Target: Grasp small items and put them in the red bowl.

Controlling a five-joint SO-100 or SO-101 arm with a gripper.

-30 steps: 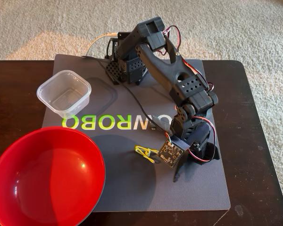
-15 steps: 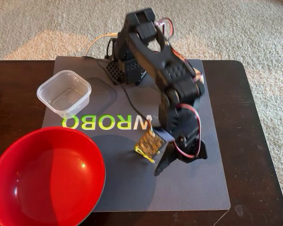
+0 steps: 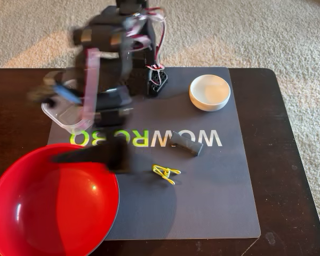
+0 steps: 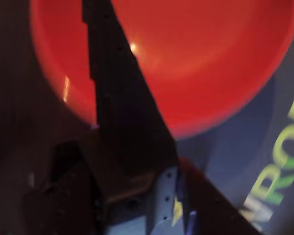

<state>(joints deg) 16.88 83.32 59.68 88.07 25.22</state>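
Note:
The red bowl sits at the front left, half on the mat, and fills the top of the wrist view. My arm is motion-blurred. My gripper reaches over the bowl's upper rim as a dark streak. In the wrist view a long black stepped shape lies across the bowl; I cannot tell whether it is a finger or the black bracket, which shows nowhere else. The clear square tub stands behind the arm. The dark grey block and the yellow wire clip lie on the mat.
A small white bowl stands at the back right of the grey mat. The arm's base stands at the mat's back edge. The dark table ends at carpet behind and to the right.

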